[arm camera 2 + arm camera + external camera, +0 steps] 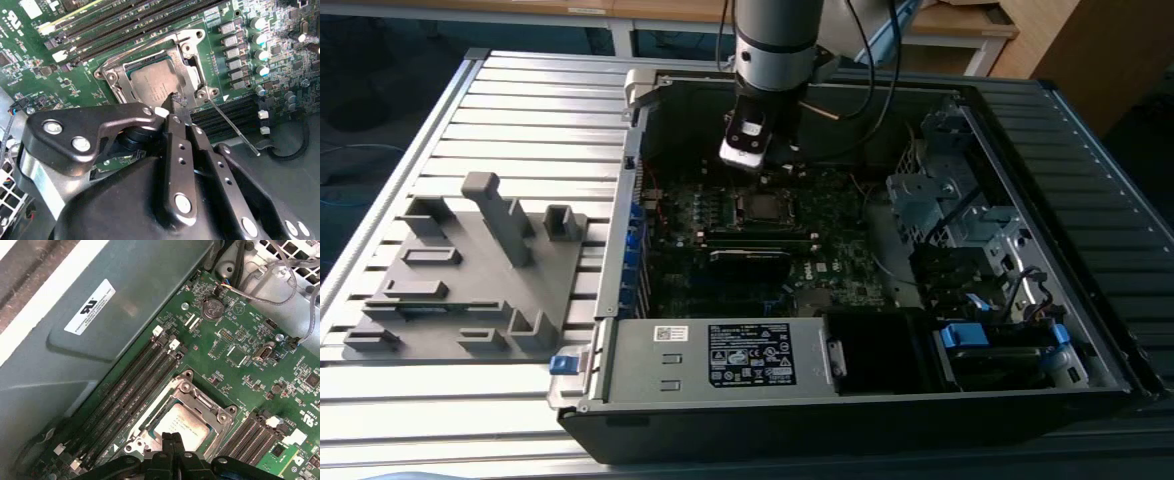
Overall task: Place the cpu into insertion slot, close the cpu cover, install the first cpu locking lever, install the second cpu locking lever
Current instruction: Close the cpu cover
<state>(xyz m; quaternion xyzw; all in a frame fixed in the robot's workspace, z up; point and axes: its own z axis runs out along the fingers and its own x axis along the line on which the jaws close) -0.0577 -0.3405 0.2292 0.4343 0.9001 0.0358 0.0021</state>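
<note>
Silver-grey cpu (150, 82) framed by cpu cover (192, 62) (locking lever (232, 125) loose), end effector (172, 105) seemingly closed.

A black-and-white label (750, 352) and a small white sticker (670, 333) sit on the power supply (634, 362) at the case's near end, their print too fine to read. In the first wrist view a white strip label (90, 306) lies on the grey case wall (150, 285). Faint unreadable print crosses the cpu (182, 426).
</note>
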